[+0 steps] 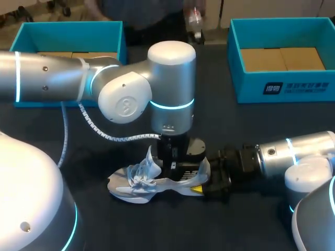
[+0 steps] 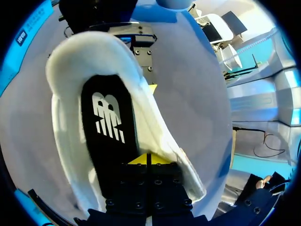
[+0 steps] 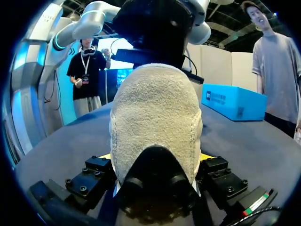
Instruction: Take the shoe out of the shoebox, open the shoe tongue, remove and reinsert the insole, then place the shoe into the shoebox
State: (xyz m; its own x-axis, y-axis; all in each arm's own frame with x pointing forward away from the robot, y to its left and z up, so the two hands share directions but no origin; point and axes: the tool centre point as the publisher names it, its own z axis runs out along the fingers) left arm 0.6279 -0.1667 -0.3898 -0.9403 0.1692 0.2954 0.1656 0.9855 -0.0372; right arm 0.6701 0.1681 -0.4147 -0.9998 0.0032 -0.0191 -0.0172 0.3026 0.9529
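- Standing on its sole on the desk, the shoe is located near the front middle, toe toward the left arm's side, outside both boxes.
- The heel is clamped from two sides by the right claw; a yellow tip is seen against each side of the heel.
- The left claw is positioned from above in the shoe's opening, at the black insole, which lies inside the shoe.
- The left claw's fingers are drawn together; whether the insole is pinched between them cannot be told.
- The left box and right box are placed at the desk's far corners, well apart from the shoe.
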